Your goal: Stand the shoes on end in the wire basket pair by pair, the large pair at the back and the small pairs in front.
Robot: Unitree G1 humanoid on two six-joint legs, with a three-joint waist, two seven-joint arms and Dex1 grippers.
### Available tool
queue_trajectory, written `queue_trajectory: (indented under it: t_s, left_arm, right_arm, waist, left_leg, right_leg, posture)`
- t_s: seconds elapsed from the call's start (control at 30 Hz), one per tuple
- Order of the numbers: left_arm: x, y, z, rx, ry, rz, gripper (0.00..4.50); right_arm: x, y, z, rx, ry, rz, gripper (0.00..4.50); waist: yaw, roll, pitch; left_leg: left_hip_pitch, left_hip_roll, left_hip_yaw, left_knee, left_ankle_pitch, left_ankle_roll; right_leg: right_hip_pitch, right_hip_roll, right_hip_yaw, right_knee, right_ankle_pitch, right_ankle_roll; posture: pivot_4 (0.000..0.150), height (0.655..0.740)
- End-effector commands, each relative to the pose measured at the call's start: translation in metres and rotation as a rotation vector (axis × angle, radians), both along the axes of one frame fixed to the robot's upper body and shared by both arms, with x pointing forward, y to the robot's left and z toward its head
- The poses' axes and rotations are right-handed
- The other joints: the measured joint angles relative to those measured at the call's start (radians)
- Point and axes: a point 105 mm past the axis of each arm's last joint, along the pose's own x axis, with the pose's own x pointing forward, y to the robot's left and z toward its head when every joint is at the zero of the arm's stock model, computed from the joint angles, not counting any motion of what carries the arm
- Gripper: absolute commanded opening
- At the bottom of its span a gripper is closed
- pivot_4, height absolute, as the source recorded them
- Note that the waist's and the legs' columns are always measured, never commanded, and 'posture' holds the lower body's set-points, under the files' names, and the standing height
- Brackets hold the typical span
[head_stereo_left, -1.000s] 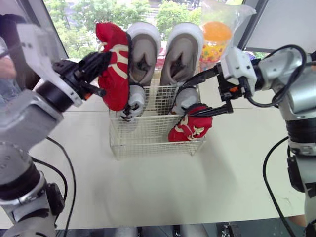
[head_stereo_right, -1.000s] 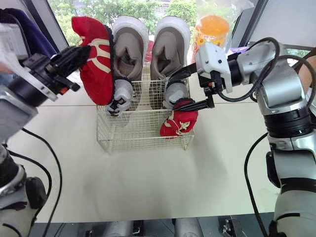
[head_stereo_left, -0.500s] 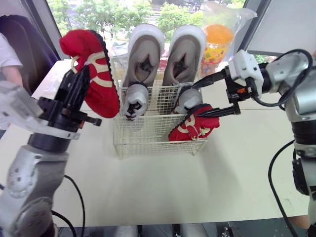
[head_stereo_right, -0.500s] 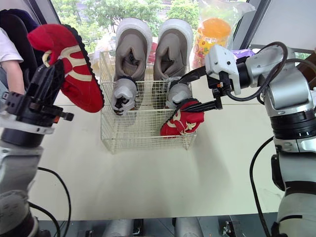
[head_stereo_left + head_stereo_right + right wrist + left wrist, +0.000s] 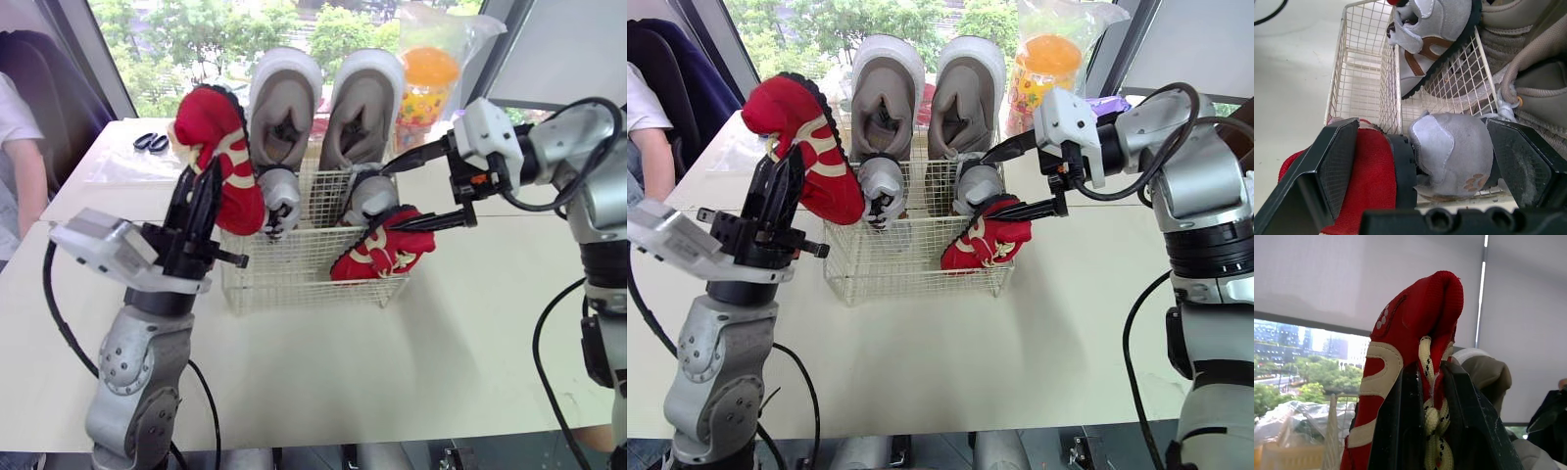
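Note:
My left gripper (image 5: 201, 201) is shut on a red shoe (image 5: 220, 157), toe down, by its laces (image 5: 1432, 416), just over the front left corner of the wire basket (image 5: 294, 279). Two large taupe shoes (image 5: 284, 103) (image 5: 364, 103) stand on end at the back. In front of them stand two small grey shoes (image 5: 282, 194) (image 5: 370, 196). The other red shoe (image 5: 384, 253) leans tilted in the front right. My right gripper (image 5: 389, 199) is open, its fingers (image 5: 1337, 161) straddling that red shoe (image 5: 1371, 181) and the right grey shoe (image 5: 1449, 147).
A clear bag holding an orange-lidded jar (image 5: 431, 83) stands behind the basket at the right. A small black object (image 5: 150, 143) lies on the table at the back left. A person's arm (image 5: 22, 157) is at the far left. Bare tabletop (image 5: 323, 362) lies before the basket.
My left arm has brought the red shoe down and rightward, up against the basket's left front corner. My right gripper has stayed open around the right-hand shoes.

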Motion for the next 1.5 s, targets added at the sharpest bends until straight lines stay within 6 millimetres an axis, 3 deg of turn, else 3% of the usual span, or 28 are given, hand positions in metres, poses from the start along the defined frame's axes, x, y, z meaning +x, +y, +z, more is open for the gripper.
queue_trajectory:
  t_s: [0.03, 0.23, 0.47, 0.73, 1.03, 1.5]
  left_arm:
    - [-0.005, -0.006, 0.004, -0.030, 0.016, -0.088, 0.03]
    - [-0.012, -0.018, -0.001, -0.018, 0.081, -0.219, 0.03]
    - [-0.025, -0.023, -0.012, 0.093, 0.031, -0.208, 0.03]
    - [-0.021, -0.023, -0.033, 0.092, -0.018, -0.095, 0.03]
    - [-0.008, -0.038, -0.054, 0.112, -0.155, 0.007, 0.03]
    - [-0.019, -0.029, -0.101, 0.197, 0.042, 0.035, 0.03]
  right_arm:
    - [0.001, -0.014, 0.010, -0.014, -0.027, -0.058, 4.50]
    - [-0.024, 0.001, 0.037, 0.116, 0.045, 0.070, 4.50]
    - [-0.046, 0.019, 0.046, 0.194, 0.139, 0.152, 4.50]
    - [-0.043, 0.014, 0.043, 0.162, 0.127, 0.100, 4.50]
    - [-0.044, 0.012, 0.043, 0.123, 0.131, 0.077, 4.50]
    - [-0.040, 0.011, 0.042, 0.111, 0.130, 0.061, 4.50]
  waist:
    - [0.001, 0.000, 0.000]
    - [-0.002, 0.001, 0.001]
    - [-0.003, 0.001, 0.001]
    - [-0.002, 0.002, 0.001]
    - [-0.001, 0.004, 0.000]
    - [-0.005, 0.007, -0.001]
  left_leg:
    - [0.000, 0.000, 0.000, 0.000, 0.000, 0.000]
    - [-0.001, 0.000, 0.000, 0.000, 0.000, 0.000]
    - [-0.002, 0.001, 0.000, -0.001, 0.000, 0.000]
    - [-0.003, 0.000, 0.000, -0.001, 0.000, 0.000]
    - [-0.004, 0.000, 0.001, -0.001, 0.000, 0.001]
    - [-0.006, 0.002, 0.001, -0.002, -0.002, 0.002]
  right_leg:
    - [0.000, 0.000, 0.000, 0.000, 0.000, 0.000]
    - [-0.001, 0.000, 0.000, 0.000, 0.000, 0.000]
    - [-0.004, 0.001, 0.000, 0.000, 0.000, 0.000]
    - [-0.004, 0.000, 0.000, -0.002, 0.000, 0.000]
    - [-0.005, 0.000, 0.000, -0.002, 0.000, 0.000]
    - [-0.009, 0.000, 0.000, -0.002, 0.000, 0.000]
  posture:
    - [0.150, 0.7400]
    - [0.150, 0.7400]
    - [0.150, 0.7400]
    - [0.150, 0.7400]
    - [0.150, 0.7400]
    - [0.150, 0.7400]
